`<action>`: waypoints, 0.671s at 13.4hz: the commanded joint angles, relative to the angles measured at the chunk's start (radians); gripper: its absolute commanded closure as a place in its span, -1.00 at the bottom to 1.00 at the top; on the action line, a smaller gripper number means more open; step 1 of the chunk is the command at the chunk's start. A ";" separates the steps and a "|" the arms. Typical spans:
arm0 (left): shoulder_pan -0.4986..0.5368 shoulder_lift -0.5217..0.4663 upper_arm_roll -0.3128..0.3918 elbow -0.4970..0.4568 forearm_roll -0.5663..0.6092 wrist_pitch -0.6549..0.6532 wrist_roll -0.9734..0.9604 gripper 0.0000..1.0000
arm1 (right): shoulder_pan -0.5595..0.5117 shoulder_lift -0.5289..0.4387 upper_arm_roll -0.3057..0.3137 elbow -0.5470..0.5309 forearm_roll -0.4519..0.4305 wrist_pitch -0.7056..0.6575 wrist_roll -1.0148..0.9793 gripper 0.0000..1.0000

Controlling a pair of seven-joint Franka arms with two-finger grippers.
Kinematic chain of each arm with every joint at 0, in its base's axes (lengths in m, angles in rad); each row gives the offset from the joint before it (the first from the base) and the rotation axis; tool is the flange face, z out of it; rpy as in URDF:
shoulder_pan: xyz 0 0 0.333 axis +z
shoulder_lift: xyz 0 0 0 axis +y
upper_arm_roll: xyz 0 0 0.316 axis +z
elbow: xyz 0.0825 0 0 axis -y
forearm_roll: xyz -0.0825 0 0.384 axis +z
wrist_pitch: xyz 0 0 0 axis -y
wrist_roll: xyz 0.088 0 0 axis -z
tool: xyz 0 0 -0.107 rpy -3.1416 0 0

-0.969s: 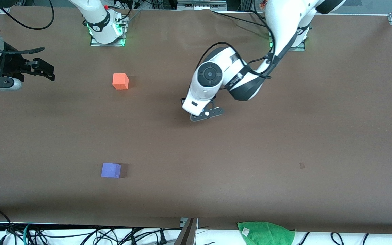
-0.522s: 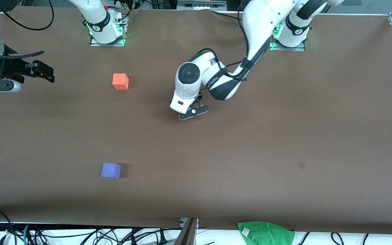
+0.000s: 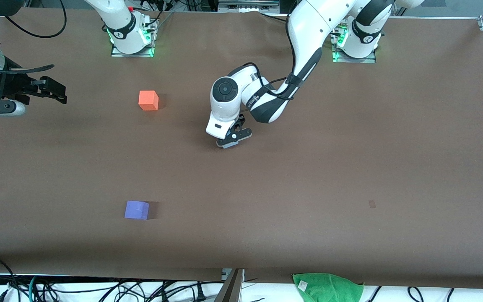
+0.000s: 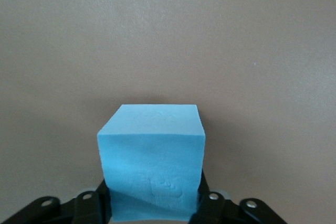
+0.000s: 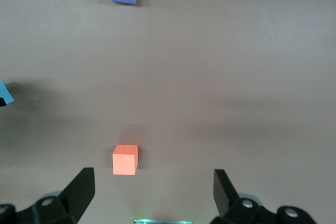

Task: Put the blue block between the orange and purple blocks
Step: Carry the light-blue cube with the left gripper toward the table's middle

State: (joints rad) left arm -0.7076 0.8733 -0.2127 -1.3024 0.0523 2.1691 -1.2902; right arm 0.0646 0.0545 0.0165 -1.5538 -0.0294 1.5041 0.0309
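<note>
L gripper (image 3: 229, 140) clamps blue block (image 4: 151, 160), cube sitting square btwn its fingers, over bare table (image 3: 308, 176). R gripper (image 5: 152, 187) waits, fingers spread wide.

Arm links: glossy white shells, dark grey joint caps, black cables clipped alongside. Bases: metal plates, green indicator lights. Left gripper (image 3: 229, 140): black, white screw head. Right gripper (image 5: 152, 184): black fingers, silver wrist cylinder.

Orange block (image 3: 148, 100) sits on the table (image 3: 350, 167) toward the robot bases; purple block (image 3: 136, 209) lies nearer the front camera, well apart from it. Blue block (image 4: 151, 162) sits between the left end effector (image 3: 229, 140) fingers, toward the left arm's end from both. Right end effector (image 3: 53, 89) waits at the right arm's end.
</note>
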 commanded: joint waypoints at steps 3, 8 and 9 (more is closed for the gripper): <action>0.004 0.007 0.001 0.026 0.023 -0.008 0.005 -1.00 | -0.012 0.010 0.003 0.024 0.013 -0.008 -0.014 -1.00; 0.080 -0.083 -0.002 0.009 0.020 -0.063 0.000 -1.00 | 0.001 0.010 0.010 0.020 0.019 -0.001 -0.012 -1.00; 0.117 -0.118 -0.008 0.012 0.018 -0.107 0.002 -1.00 | 0.007 0.010 0.013 0.018 0.019 0.004 -0.003 -1.00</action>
State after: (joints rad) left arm -0.6561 0.8405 -0.2055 -1.2721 0.0525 2.1419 -1.2904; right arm 0.0680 0.0569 0.0210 -1.5539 -0.0278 1.5068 0.0298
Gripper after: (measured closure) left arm 0.000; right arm 0.000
